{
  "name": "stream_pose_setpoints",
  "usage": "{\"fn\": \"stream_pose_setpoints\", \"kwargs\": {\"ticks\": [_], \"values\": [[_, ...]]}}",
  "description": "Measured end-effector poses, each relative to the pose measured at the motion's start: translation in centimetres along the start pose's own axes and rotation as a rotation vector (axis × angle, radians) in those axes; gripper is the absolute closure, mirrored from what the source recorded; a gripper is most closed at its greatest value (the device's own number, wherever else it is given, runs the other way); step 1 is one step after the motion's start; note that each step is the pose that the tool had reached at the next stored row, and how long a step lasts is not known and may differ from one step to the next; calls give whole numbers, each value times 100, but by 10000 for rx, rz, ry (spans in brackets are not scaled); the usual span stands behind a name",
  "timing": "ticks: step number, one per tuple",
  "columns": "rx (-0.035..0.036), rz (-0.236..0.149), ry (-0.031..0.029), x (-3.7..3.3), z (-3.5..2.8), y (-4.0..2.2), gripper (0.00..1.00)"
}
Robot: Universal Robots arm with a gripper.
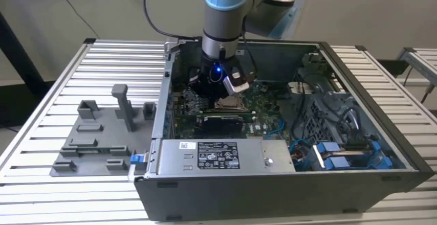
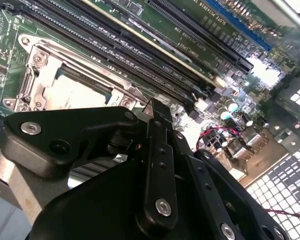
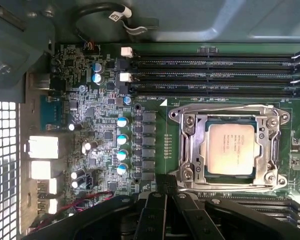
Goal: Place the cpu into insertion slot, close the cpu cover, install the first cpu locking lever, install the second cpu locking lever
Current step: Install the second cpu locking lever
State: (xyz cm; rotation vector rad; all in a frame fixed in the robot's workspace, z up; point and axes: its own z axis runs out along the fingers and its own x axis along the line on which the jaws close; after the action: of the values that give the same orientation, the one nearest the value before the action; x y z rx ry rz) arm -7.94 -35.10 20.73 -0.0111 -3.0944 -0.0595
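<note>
The cpu (image 3: 231,148), a silver-tan square, lies flat in the insertion slot (image 3: 190,131) on the green motherboard (image 3: 105,125). The silver cpu cover (image 3: 264,150) lies down around it, and thin wire levers (image 3: 225,106) run along two sides of the frame. My gripper (image 3: 165,179) is shut on nothing, its black fingertips hanging just off one corner of the slot. In the second wrist view the cpu (image 2: 75,92) sits beyond my gripper (image 2: 152,105). The exterior view has my gripper (image 1: 208,89) inside the open case, above and to the left of the cpu (image 1: 230,103).
Long black memory slots (image 3: 215,75) run beside the socket, and upright capacitors (image 3: 122,145) stand close to my fingertips. The case walls (image 1: 167,82) enclose the board. A labelled metal box (image 1: 218,156) sits at the front, blue cables (image 1: 341,156) to the right. A grey fixture (image 1: 95,138) lies on the slatted table.
</note>
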Motion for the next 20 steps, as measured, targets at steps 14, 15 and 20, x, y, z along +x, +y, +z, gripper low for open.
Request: {"fn": "stream_pose_setpoints", "kwargs": {"ticks": [14,15,20], "values": [[0,0,0,-1,71,12,89],[-1,0,0,-1,73,12,89],[3,-4,2,-2,85,11,89]]}}
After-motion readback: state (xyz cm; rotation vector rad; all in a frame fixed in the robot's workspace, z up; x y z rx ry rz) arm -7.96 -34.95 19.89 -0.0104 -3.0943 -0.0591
